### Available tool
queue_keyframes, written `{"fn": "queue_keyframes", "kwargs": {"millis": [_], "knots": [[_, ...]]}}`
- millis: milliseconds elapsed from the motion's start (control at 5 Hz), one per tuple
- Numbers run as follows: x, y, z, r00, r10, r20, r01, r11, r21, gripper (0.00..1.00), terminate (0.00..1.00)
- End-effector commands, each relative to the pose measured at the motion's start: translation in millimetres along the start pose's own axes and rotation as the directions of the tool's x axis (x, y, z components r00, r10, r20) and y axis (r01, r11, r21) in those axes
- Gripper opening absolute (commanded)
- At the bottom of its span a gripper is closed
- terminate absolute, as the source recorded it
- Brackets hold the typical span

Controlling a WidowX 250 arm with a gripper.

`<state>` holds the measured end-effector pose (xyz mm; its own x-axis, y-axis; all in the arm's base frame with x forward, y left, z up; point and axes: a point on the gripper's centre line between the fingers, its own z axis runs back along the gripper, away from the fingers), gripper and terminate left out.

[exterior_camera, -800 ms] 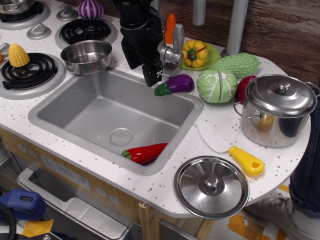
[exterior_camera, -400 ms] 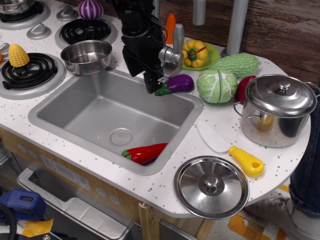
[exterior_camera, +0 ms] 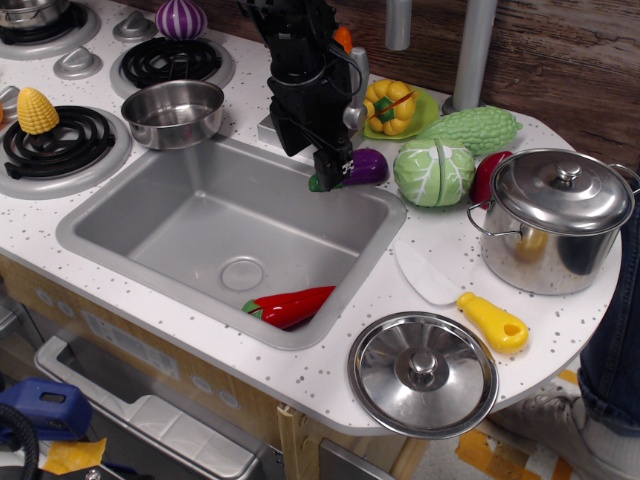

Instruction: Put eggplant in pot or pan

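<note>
The purple eggplant (exterior_camera: pixel 368 164) lies on the counter at the sink's back right rim, its green stem end pointing left. My black gripper (exterior_camera: pixel 331 172) hangs down over that stem end and covers part of it. Its jaws look open around the eggplant's left end and have not lifted it. The small shiny steel pot (exterior_camera: pixel 172 112) stands empty on the counter left of the gripper, between the two burners and the sink's back left corner.
The grey sink (exterior_camera: pixel 150 215) holds a red chili pepper (exterior_camera: pixel 290 305). A cabbage (exterior_camera: pixel 434 172), a green gourd (exterior_camera: pixel 470 128) and a lidded stockpot (exterior_camera: pixel 552 218) crowd the right. A faucet base (exterior_camera: pixel 352 100) stands behind the gripper. A loose lid (exterior_camera: pixel 423 372) lies in front.
My gripper has moved right and slightly down, from the sink's back edge onto the eggplant's stem end. The eggplant and the pot have not moved.
</note>
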<state>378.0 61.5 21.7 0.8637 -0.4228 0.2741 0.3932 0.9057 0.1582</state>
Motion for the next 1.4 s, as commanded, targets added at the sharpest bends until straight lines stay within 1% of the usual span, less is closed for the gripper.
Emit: {"fn": "queue_keyframes", "kwargs": {"millis": [0,200,400,600,800,1000,1200], "knots": [[12,-1,1,0.998,-0.024,0.065,0.023,1.000,0.015,1.00,0.00],[13,-4,-8,0.995,-0.030,0.093,0.030,1.000,0.003,1.00,0.00],[10,-2,-12,0.993,-0.041,0.107,0.043,0.999,-0.017,1.00,0.00],[9,-1,-15,0.993,-0.041,0.108,0.044,0.999,-0.031,0.00,0.00],[9,-1,-15,0.994,-0.042,0.104,0.046,0.998,-0.034,0.00,0.00],[8,2,-6,0.996,-0.045,0.081,0.047,0.999,-0.023,0.00,0.00],[6,5,15,0.998,-0.052,0.042,0.052,0.999,-0.001,0.00,0.00]]}}
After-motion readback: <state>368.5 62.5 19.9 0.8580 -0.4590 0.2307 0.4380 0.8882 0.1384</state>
